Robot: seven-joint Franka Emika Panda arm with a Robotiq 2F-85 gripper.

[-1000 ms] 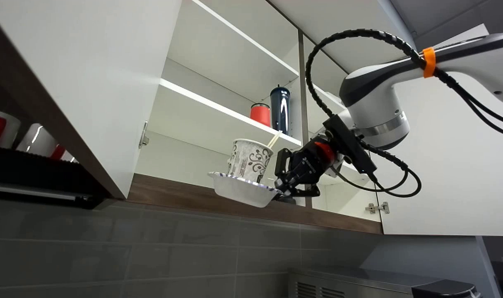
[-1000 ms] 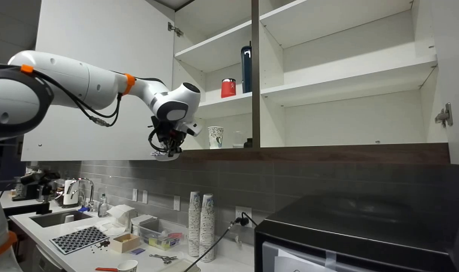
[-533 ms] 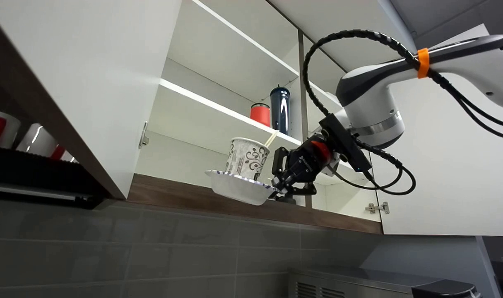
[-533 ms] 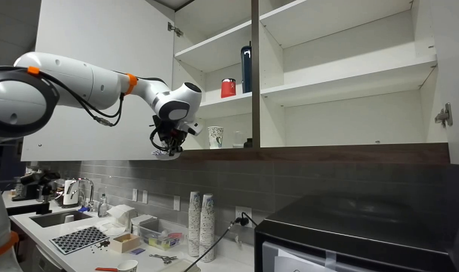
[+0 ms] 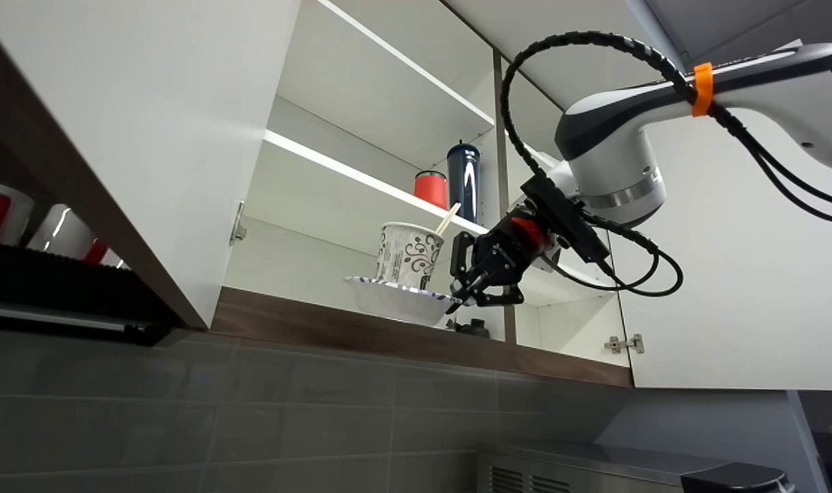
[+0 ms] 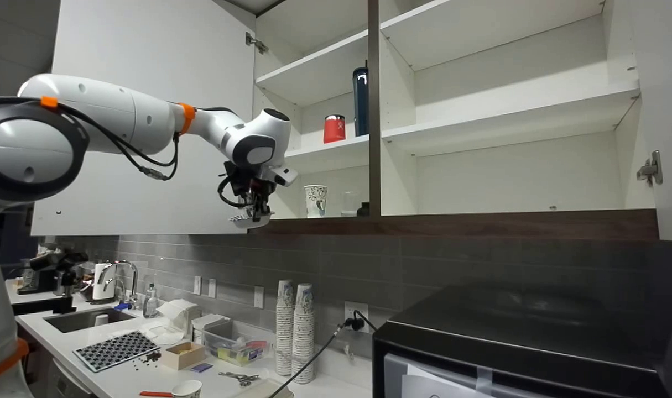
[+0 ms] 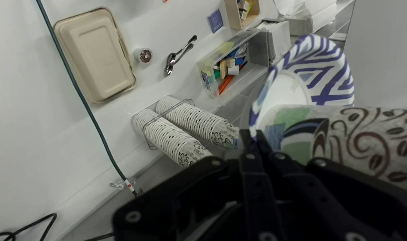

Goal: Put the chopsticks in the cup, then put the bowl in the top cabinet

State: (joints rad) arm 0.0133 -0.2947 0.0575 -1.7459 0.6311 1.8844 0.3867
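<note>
Top cabinet stood open, doors swung wide. Bowl was at the front of the bay left of the divider in both exterior views; couldn't tell if any of it was past the brown bottom edge. Likeliest trouble: coming in too low and knocking that edge. Gripper was pinched together on one side of the bowl's rim. With only that hold, bowl could sag or twist under its load. Cup stood in the bowl, base partly hidden; looked loose, so a jolt or quick tilt would probably topple it. In the way: a paper cup low in the bay. Red tumbler sat a shelf up, likely no bother. Clear container and dark object crowded the divider end. Chopsticks leaned in the cup, so first half looked done; tips might catch the middle shelf if lifted higher.
</note>
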